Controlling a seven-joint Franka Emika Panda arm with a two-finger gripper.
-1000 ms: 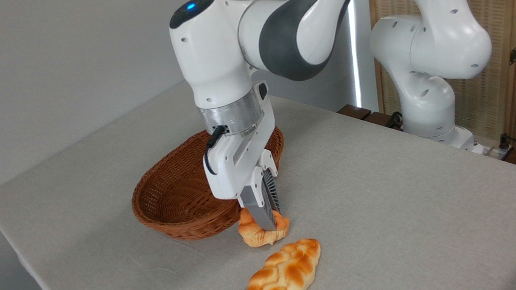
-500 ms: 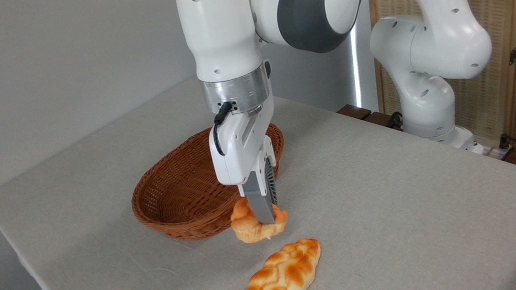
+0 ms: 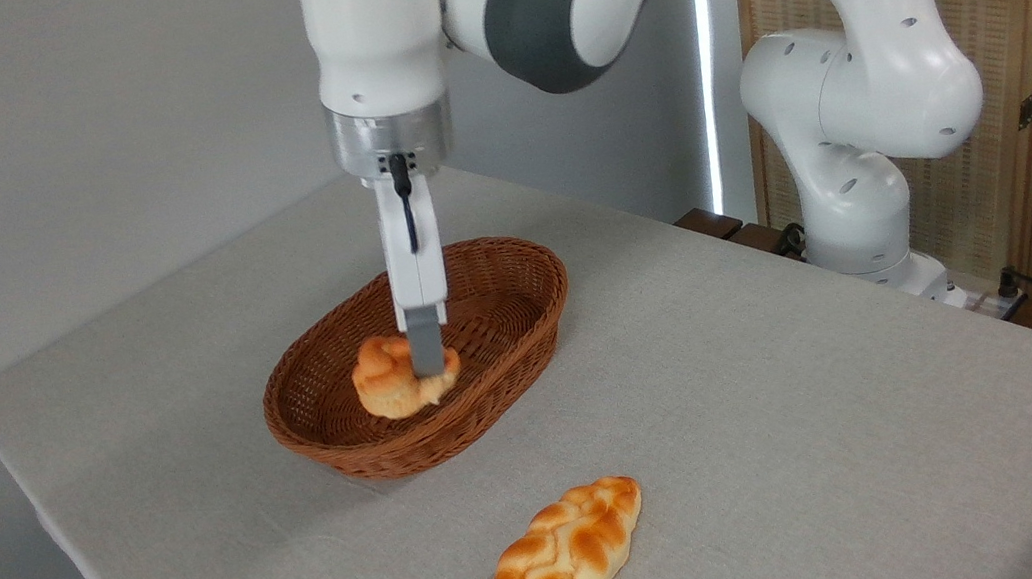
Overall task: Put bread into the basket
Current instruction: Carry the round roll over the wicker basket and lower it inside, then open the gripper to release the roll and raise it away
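The hand holds the bread tight between its fingers, over the inside of the basket.

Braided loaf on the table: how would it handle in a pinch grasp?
The braided loaf is long and flat, so it probably won't roll. Its glossy ridged crust may slip somewhat. Gripped at one tapered end it would likely droop or pivot; mid-body seems safer.
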